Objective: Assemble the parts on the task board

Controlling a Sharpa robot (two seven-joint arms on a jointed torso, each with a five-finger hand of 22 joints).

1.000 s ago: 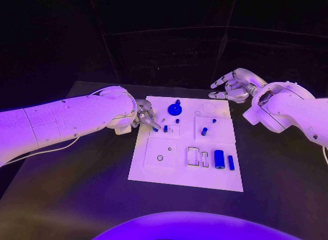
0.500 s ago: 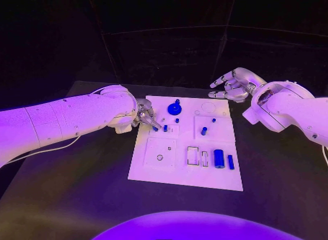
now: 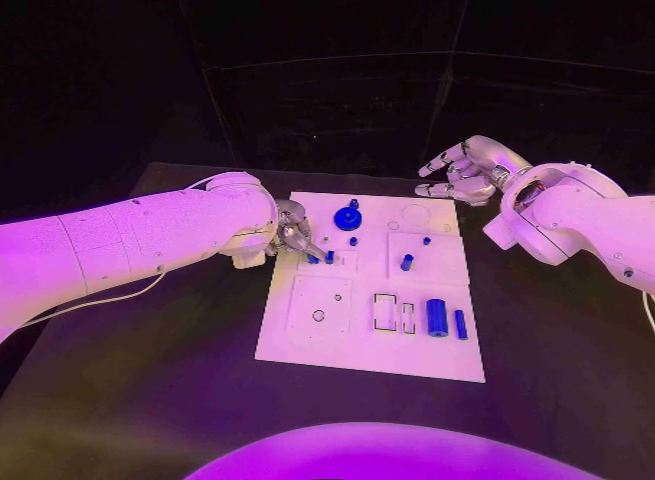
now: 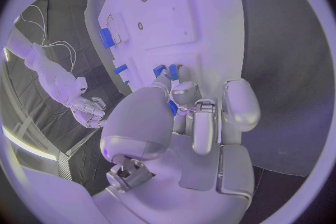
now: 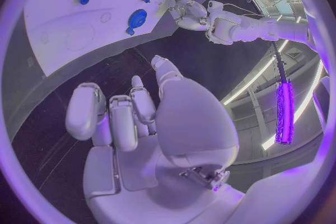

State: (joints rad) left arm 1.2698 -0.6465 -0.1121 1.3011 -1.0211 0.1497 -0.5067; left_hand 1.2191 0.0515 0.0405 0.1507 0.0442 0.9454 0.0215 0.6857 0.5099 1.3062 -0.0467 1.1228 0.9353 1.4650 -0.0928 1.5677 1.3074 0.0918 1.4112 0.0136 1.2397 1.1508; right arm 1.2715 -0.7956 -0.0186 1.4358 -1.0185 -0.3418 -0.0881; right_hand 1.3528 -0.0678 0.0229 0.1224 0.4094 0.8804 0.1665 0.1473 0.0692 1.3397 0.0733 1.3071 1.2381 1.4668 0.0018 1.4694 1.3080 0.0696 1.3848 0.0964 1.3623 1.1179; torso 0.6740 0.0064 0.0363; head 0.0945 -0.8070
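Note:
The white task board lies in the middle of the table. My left hand is at the board's left edge, and its fingertips hover above the board. It pinches a small blue part between thumb and finger. Two more small blue parts stand just in front of those fingertips. A round blue knob stands near the far edge. My right hand hovers off the board's far right corner with fingers spread, holding nothing.
A blue cylinder and a thin blue pin lie at the board's near right. Small blue pegs stand mid-board. Black table surrounds the board on all sides.

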